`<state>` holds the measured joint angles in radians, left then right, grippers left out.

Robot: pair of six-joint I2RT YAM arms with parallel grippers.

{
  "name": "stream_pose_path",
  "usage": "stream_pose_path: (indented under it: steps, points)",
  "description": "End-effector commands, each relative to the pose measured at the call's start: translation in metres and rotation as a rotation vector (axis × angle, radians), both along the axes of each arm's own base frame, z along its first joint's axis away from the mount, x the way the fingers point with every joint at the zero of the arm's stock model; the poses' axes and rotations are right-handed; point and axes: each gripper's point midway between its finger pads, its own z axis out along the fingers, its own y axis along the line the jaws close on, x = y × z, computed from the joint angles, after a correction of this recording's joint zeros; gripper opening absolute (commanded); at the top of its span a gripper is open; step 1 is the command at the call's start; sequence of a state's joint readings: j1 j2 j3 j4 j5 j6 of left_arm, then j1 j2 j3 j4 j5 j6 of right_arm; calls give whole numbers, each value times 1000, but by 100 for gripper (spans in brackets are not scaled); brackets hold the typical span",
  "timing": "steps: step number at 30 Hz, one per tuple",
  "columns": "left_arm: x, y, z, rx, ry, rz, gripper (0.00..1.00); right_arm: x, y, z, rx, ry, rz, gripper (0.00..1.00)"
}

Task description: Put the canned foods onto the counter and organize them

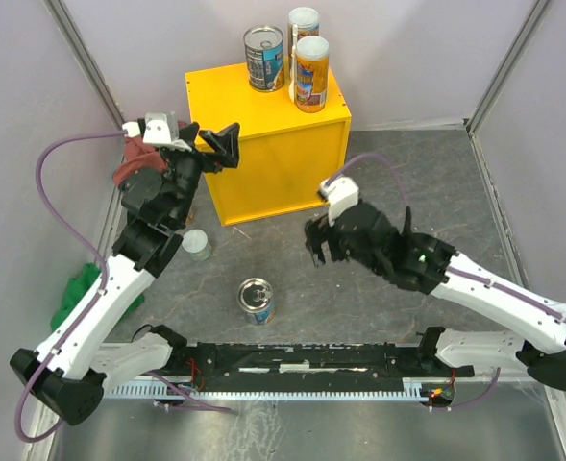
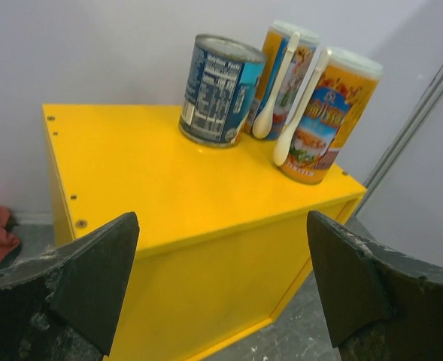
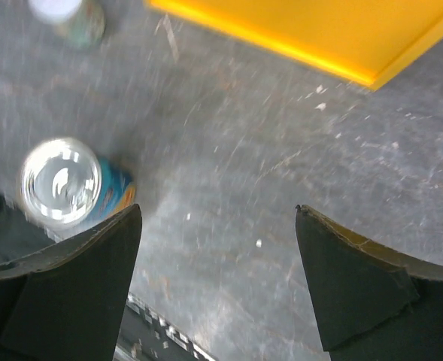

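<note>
So, claws both spread, nothing held: left gripper (image 1: 223,144) seen at counter (image 1: 227,101) front-left corner, right gripper (image 1: 313,245) hung over table (image 1: 379,163). Stood on counter: tin (image 1: 263,58), orange cans (image 1: 310,74). Parked on table: second tin (image 1: 257,300), short can (image 1: 196,244).

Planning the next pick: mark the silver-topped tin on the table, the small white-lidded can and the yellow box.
silver-topped tin (image 3: 62,180), right wrist view, on its shiny lid.
small white-lidded can (image 1: 196,240), top external view, on its white lid.
yellow box (image 2: 146,173), left wrist view, on its bare top.
</note>
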<state>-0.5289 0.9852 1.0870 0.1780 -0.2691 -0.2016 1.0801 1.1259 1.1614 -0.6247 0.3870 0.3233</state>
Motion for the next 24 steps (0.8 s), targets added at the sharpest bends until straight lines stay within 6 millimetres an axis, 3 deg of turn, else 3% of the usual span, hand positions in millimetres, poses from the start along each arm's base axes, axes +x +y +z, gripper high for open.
stream_pose_path:
  steps: [1,7,15,24]
  points:
    - [-10,4,-35,-36,104,-3,98,-30,13,-18,-148,-38,118,92]
    - [-20,9,-63,-30,164,-2,97,-59,40,-37,-186,-12,235,97]
    - [-24,21,-80,-54,200,46,98,-88,72,-67,-179,82,372,100]
    - [-28,33,-89,-88,226,101,99,-96,107,-91,-172,127,441,99]
